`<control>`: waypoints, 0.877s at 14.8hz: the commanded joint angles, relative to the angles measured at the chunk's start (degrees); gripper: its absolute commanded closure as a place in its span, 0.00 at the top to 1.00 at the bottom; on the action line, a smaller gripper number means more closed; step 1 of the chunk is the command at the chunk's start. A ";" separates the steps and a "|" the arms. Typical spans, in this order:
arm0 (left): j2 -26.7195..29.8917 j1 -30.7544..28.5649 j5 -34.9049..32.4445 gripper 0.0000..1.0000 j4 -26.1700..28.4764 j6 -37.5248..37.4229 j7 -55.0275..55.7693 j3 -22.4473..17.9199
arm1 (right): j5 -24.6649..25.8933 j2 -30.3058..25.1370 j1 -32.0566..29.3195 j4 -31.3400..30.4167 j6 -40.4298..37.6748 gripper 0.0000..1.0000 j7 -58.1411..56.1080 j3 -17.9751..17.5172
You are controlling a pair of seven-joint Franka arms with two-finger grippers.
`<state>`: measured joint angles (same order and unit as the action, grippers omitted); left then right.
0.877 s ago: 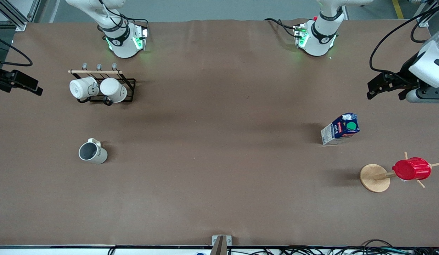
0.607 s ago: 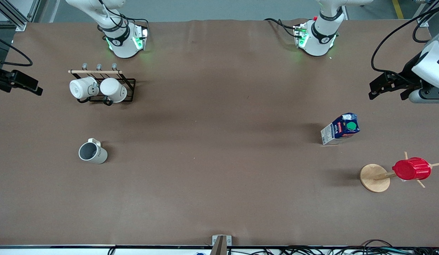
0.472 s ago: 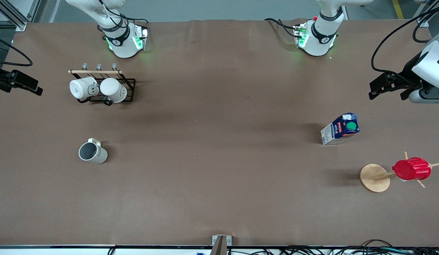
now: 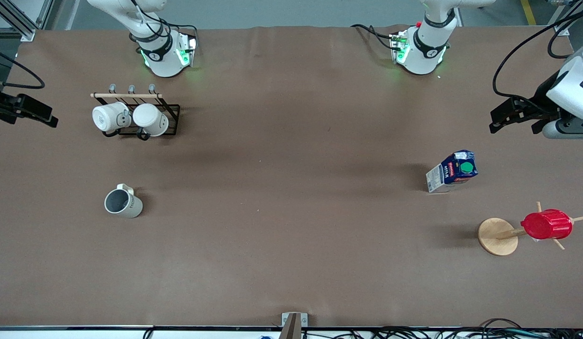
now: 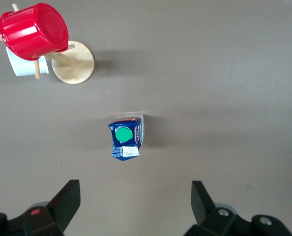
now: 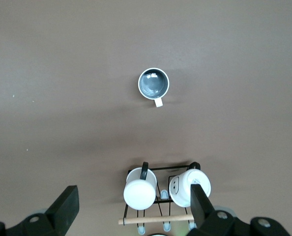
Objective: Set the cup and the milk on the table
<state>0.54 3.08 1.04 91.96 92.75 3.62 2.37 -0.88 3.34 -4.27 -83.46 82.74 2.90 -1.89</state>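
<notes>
The cup, an off-white mug with a grey inside, stands upright on the brown table toward the right arm's end; it also shows in the right wrist view. The milk, a dark blue carton with a green cap, stands on the table toward the left arm's end; it also shows in the left wrist view. My left gripper is open and empty, high over the table at its end. My right gripper is open and empty, high over its end.
A black wire rack with two white mugs stands farther from the front camera than the cup. A red ribbed cup hangs on a wooden stand nearer to the front camera than the milk.
The left arm has hardly moved. The cup, the milk and the right gripper have not visibly moved.
</notes>
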 commanded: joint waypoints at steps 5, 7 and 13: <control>-0.89 -1.14 0.28 1.00 8.38 8.04 -0.80 -0.26 | 2.81 4.82 -0.48 -16.46 24.37 1.00 -4.30 0.48; -0.89 -1.32 0.28 1.00 12.43 11.47 -0.89 -0.26 | 3.34 8.69 -0.47 -19.18 31.75 1.00 -7.00 2.24; -2.64 -1.76 -2.79 1.00 22.90 23.51 -0.89 -0.26 | 3.34 15.55 -0.39 -27.98 50.48 1.00 -11.95 4.36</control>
<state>-2.18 1.62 -0.72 112.03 112.95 3.52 2.10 1.50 18.58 -4.41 -108.69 129.62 -8.44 2.90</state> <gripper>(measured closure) 0.004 0.000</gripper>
